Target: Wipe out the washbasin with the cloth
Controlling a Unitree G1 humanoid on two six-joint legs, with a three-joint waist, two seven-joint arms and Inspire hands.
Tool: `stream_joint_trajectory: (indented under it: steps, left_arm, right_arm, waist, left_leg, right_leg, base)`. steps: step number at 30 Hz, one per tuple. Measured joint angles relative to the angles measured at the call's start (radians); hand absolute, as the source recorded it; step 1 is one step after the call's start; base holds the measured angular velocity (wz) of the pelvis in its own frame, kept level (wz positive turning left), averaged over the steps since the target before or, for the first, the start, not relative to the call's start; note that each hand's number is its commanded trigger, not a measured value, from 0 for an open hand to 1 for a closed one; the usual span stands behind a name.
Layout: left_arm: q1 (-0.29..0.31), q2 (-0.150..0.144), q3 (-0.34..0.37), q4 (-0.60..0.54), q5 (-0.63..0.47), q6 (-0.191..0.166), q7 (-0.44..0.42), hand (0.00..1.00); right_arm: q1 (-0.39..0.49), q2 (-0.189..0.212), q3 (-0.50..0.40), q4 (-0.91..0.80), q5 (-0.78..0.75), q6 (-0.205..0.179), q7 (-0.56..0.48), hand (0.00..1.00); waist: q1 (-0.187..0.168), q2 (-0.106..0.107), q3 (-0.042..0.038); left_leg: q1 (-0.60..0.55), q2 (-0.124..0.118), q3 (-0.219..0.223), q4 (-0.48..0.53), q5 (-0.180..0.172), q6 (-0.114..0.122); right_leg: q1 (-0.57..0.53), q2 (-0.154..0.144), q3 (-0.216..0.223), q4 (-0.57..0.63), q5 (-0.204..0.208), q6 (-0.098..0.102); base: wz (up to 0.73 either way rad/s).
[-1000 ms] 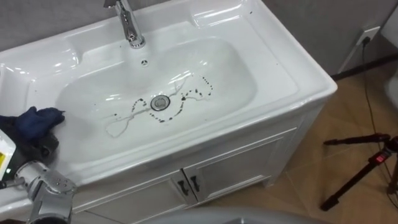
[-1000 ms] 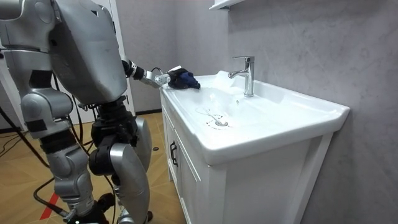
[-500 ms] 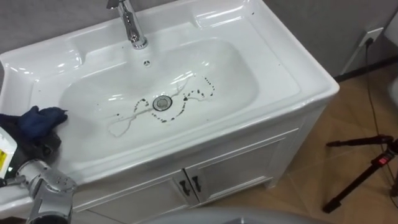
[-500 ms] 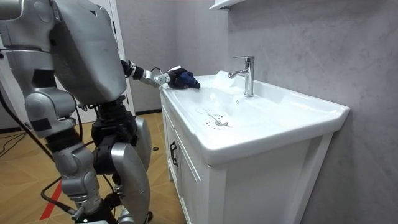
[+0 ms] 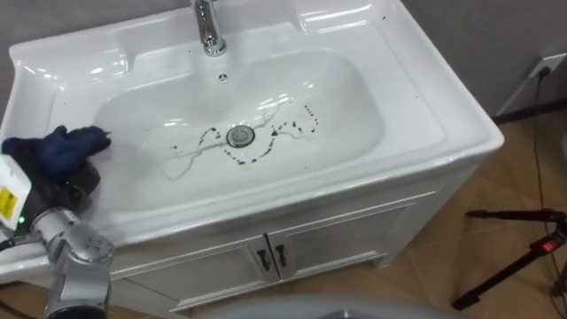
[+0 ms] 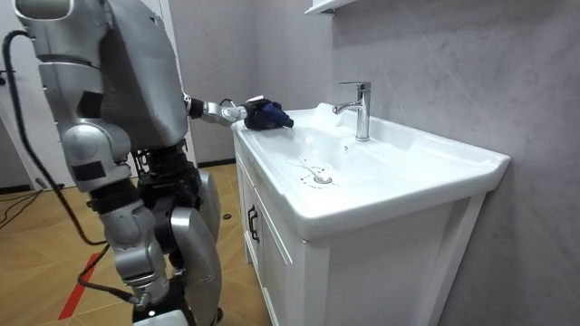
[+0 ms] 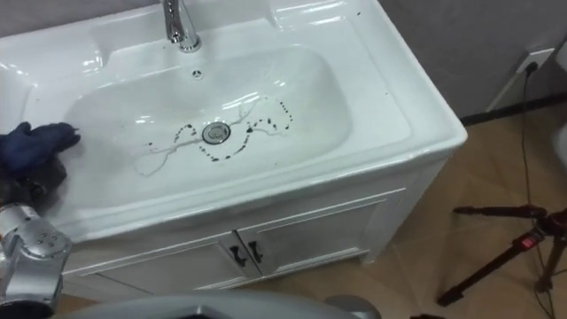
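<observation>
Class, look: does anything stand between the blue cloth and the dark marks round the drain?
Nothing visible does. The blue cloth, at the left hand on the left rim, has only bare basin before the dark marks round the drain.

Basin [image 5: 354, 97]: drain [image 5: 239, 136] at centre, marks [image 5: 301, 124] around it. Faucet [image 5: 209, 27] behind the drain; cloth [image 5: 66, 151] left of it, on the rim; cabinet doors [image 5: 310, 252] before and below it; tripod [image 5: 505, 273] far right, on the floor [image 5: 461, 248].

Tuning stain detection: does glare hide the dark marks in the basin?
Left eye view: highlights streak the basin beside the drain, touching some dark marks, which stay visible; stronger glare on the back rim. Room view: even light, no glare over the marks.
</observation>
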Motion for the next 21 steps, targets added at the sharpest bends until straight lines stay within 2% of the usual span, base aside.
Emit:
stream_joint_trajectory:
  steps: [1, 2, 3, 7, 11, 16, 21]
  left_arm:
    - [0.0, -0.003, -0.019, -0.051, 0.007, 0.0, -0.01, 1.0]
    - [-0.001, -0.003, -0.039, -0.096, 0.008, -0.001, -0.015, 1.0]
    - [-0.001, -0.003, -0.049, -0.112, 0.01, -0.003, -0.019, 1.0]
    - [-0.002, -0.003, -0.118, -0.218, 0.029, -0.003, -0.042, 1.0]
    - [-0.012, -0.003, -0.137, -0.288, 0.077, -0.009, -0.058, 1.0]
    - [-0.035, -0.003, -0.155, -0.29, 0.112, -0.018, -0.058, 1.0]
    - [-0.035, -0.003, -0.18, -0.29, 0.124, -0.032, -0.059, 1.0]
  right_arm:
    - [-0.007, 0.002, 0.0, 0.0, 0.001, -0.011, -0.001, 0.0]
    - [-0.015, 0.002, 0.0, 0.0, 0.001, -0.025, -0.001, 0.0]
    - [-0.017, 0.002, 0.0, 0.0, 0.001, -0.033, -0.001, 0.0]
    - [-0.013, 0.002, 0.001, 0.001, 0.003, -0.058, 0.0, 0.0]
    - [-0.014, 0.002, 0.003, 0.004, 0.01, -0.071, -0.001, 0.0]
    - [-0.004, 0.002, -0.002, 0.009, 0.031, -0.077, 0.0, 0.0]
    - [-0.002, 0.003, -0.003, 0.009, 0.039, -0.077, 0.002, 0.0]
  waist:
    - [-0.001, -0.003, 0.0043]
    - [-0.001, -0.005, 0.0163]
    - [-0.001, -0.005, 0.0176]
    - [-0.009, -0.006, 0.0166]
    - [-0.027, -0.002, 0.0152]
    - [-0.056, -0.001, 0.0152]
    - [-0.061, -0.003, 0.0147]
  left_leg:
    - [-0.009, -0.002, -0.008, 0.01, 0.0, 0.0]
    - [-0.011, -0.002, -0.012, 0.011, 0.0, 0.0]
    - [-0.014, -0.003, -0.012, 0.011, 0.0, 0.0]
    - [-0.023, -0.004, -0.01, 0.019, 0.0, 0.0]
    - [-0.022, -0.004, -0.008, 0.02, 0.0, 0.0]
    - [-0.018, -0.005, -0.01, 0.021, 0.0, 0.0]
    - [-0.014, -0.005, -0.01, 0.021, 0.0, 0.0]
  right_leg:
    - [0.0, -0.005, -0.005, 0.0, 0.0, 0.0]
    - [0.001, -0.006, -0.008, -0.002, -0.001, 0.001]
    - [0.001, -0.006, -0.009, -0.005, -0.001, 0.001]
    - [0.001, -0.008, -0.016, -0.02, -0.001, 0.004]
    - [0.003, -0.007, -0.014, -0.023, -0.001, 0.004]
    - [0.014, -0.007, -0.014, -0.036, -0.002, 0.005]
    - [0.014, -0.005, -0.013, -0.051, -0.001, 0.006]
  base:
    - [0.2]
    - [0.16]
    - [0.07]
    - [0.02]
    - [-0.05]
    - [0.02]
    - [-0.01]
